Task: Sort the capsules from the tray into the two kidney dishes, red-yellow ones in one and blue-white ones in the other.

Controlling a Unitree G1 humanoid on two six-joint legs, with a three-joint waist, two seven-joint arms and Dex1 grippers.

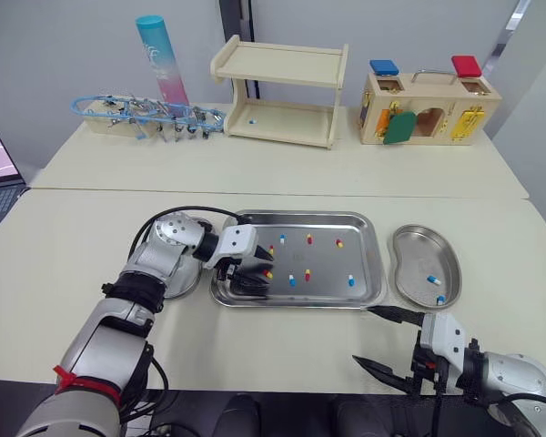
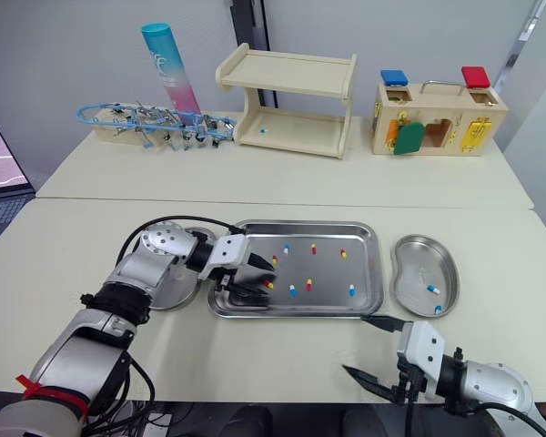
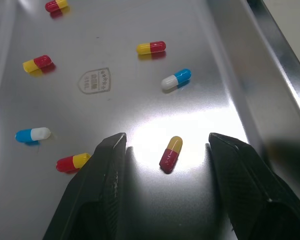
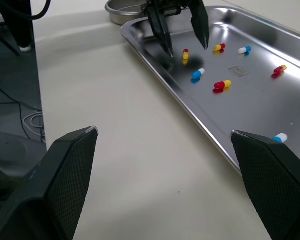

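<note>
The left gripper (image 3: 166, 141) is half open, its fingers straddling a red-yellow capsule (image 3: 170, 153) lying in the tray (image 1: 374, 258) (left part). The right gripper (image 1: 364, 334), spread wider, hovers over the table (image 1: 291, 350) near the tray's front right corner.

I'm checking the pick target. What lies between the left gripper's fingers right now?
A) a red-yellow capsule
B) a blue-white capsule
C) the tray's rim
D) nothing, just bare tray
A: the left wrist view shows a red-yellow capsule lying on the tray between the open fingers of the left gripper.
</note>
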